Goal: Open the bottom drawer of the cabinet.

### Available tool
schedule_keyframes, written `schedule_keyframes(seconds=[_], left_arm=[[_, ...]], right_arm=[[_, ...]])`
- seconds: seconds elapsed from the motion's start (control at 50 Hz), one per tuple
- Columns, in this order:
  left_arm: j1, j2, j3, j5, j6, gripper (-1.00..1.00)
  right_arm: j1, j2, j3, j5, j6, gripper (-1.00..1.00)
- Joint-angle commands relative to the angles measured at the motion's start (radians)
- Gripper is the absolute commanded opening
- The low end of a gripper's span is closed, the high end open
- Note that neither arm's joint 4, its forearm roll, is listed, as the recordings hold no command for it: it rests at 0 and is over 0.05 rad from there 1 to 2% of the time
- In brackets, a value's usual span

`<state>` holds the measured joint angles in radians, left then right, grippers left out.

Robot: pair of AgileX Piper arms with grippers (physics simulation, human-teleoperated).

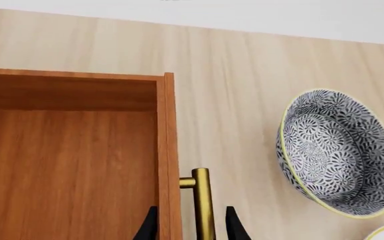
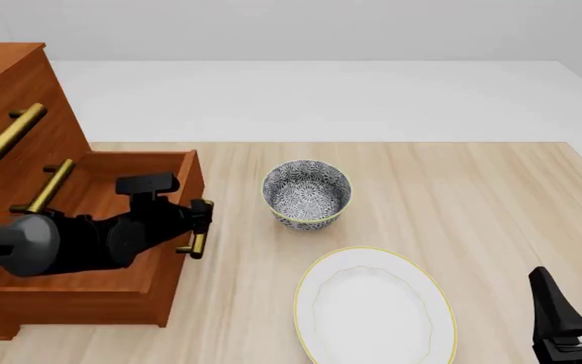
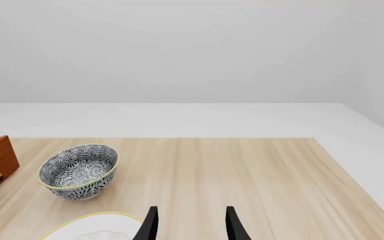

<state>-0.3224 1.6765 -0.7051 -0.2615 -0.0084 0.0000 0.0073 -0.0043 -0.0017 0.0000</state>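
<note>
The cabinet stands at the table's left edge. Its bottom drawer is pulled well out over the table, and I see into its wooden inside. My left gripper is open, one finger on each side of the drawer's brass handle without closing on it. In the front view that gripper sits at the handle on the drawer front. My right gripper is open over the table's near right corner, holding nothing; its fingertips show in the right wrist view.
A patterned bowl stands just right of the drawer front, also seen as the bowl and the bowl. A white plate with a yellow rim lies in front of it. Two upper drawers with brass handles are closed.
</note>
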Motion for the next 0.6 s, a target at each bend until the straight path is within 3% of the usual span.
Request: schedule_keyframes(seconds=[0.02, 0.24, 0.6], left_arm=[[-0.156, 0.463, 0.039, 0.003, -0.295, 1.00], [-0.229, 0.452, 0.071, -0.041, -0.359, 1.00], [-0.243, 0.376, 0.097, -0.041, -0.368, 1.00]], right_arm=[[0.000, 0.000, 0.000, 0.000, 0.000, 1.00], [0.000, 0.000, 0.000, 0.000, 0.000, 1.00], [0.000, 0.000, 0.000, 0.000, 0.000, 1.00]])
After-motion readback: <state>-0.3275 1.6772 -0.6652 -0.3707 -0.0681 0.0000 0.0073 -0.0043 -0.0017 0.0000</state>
